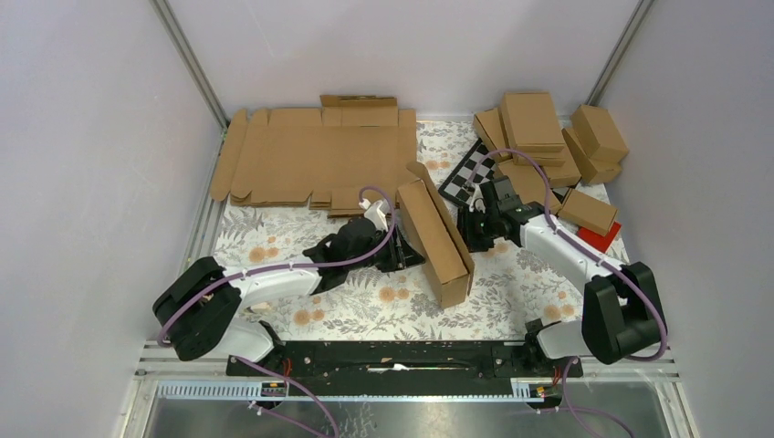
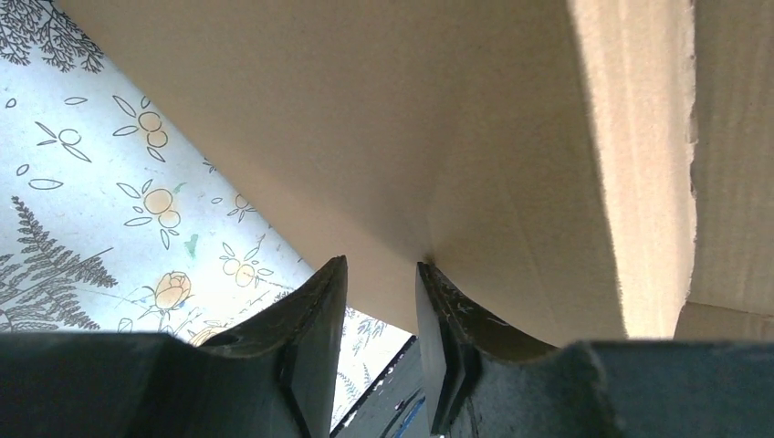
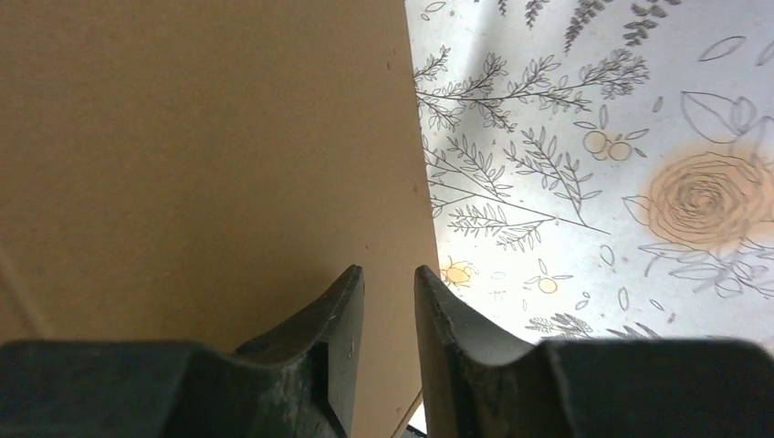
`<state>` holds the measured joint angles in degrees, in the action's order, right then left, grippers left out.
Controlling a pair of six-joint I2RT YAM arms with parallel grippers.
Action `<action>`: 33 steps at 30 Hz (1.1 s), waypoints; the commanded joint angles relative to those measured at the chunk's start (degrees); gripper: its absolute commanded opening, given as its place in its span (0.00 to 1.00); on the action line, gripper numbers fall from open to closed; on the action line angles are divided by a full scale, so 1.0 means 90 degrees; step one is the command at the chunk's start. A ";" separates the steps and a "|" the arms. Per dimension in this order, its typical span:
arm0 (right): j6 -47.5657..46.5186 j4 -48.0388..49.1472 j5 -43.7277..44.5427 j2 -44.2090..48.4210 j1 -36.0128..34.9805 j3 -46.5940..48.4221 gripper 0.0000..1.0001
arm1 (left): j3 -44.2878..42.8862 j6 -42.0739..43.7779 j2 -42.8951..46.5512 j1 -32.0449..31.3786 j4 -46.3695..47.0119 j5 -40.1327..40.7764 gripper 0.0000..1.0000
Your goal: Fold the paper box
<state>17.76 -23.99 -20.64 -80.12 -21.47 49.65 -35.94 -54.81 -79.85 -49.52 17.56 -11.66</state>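
The paper box is a brown cardboard mailer standing on its long edge in the middle of the floral cloth, with a flap sticking up at its far end. My left gripper is against its left face. In the left wrist view the jaws stand a narrow gap apart with nothing between them, and their tips touch the cardboard. My right gripper is at the box's right face. In the right wrist view its jaws stand slightly apart and empty, over the cardboard panel near its edge.
Flat cardboard blanks lie at the back left. A pile of finished closed boxes fills the back right, with a checkerboard card and a red item next to it. The floral cloth covers the table.
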 commanded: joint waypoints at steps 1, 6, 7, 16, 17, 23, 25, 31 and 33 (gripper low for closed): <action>-0.0194 -0.0631 0.0422 0.0372 0.0108 0.0558 0.36 | -0.0270 0.0196 0.0277 -0.0008 -0.0034 -0.0062 0.36; -0.0335 -0.1225 0.0767 0.0775 0.0266 0.1174 0.54 | -0.0302 0.0216 0.0367 -0.0013 -0.0106 -0.0055 0.36; -0.0332 -0.1263 0.0848 0.0929 0.0262 0.1249 0.62 | -0.0319 0.0220 0.0367 -0.0014 -0.0128 -0.0065 0.37; 0.0280 -0.0840 0.1695 0.2410 0.0265 0.1403 1.00 | -0.0407 0.0387 0.0337 0.0000 -0.0154 -0.0069 0.38; 0.0398 -0.0612 0.1548 0.2580 0.0275 0.1305 1.00 | -0.0423 0.0407 0.0322 0.0002 -0.0157 -0.0074 0.39; 0.0467 -0.0834 -0.0552 0.1969 0.0072 0.1788 1.00 | -0.0517 0.0463 0.0208 0.0041 -0.0140 -0.0201 0.39; 0.0231 -0.1287 0.0176 0.1609 -0.0571 0.2129 1.00 | -0.0529 0.0474 0.0192 0.0055 -0.0096 -0.0219 0.39; 0.0173 -0.2046 0.1991 0.0724 -0.1924 0.2570 1.00 | -0.0570 0.0459 0.0072 0.0054 0.0040 -0.0318 0.39; 0.0214 -0.2319 0.2537 0.0512 -0.2116 0.2665 0.99 | -0.0591 0.0459 0.0041 0.0056 0.0050 -0.0352 0.39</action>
<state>19.75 -37.28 -9.63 -73.28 -37.45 69.82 -38.54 -51.40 -78.67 -49.19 14.55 -13.15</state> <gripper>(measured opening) 0.993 0.389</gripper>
